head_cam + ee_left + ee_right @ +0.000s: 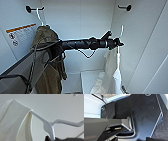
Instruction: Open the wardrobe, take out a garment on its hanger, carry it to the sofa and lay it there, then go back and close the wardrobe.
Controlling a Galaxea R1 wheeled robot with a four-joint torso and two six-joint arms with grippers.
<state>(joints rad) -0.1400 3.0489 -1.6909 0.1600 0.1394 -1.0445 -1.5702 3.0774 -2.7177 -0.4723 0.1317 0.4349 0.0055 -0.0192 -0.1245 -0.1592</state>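
Wardrobe (82, 22), open, white interior across the head frame: black peg upper left (31, 9) carrying an olive-brown jacket (48, 60); black peg upper right (125, 7); warning label (21, 33) on the left wall. White garment (112, 72) hangs at lower right on a white hanger (121, 33), hook pointing up. Left arm crosses from the left; left gripper (117, 42) sits at the hanger's neck, just above the garment. Left wrist view alone gives the close detail: hanger (50, 126) stem meeting dark fingertips (47, 138), fabric (13, 122) draped over one shoulder. Grip itself: cannot tell. Right wrist view: robot's own dark plate, nothing more legible
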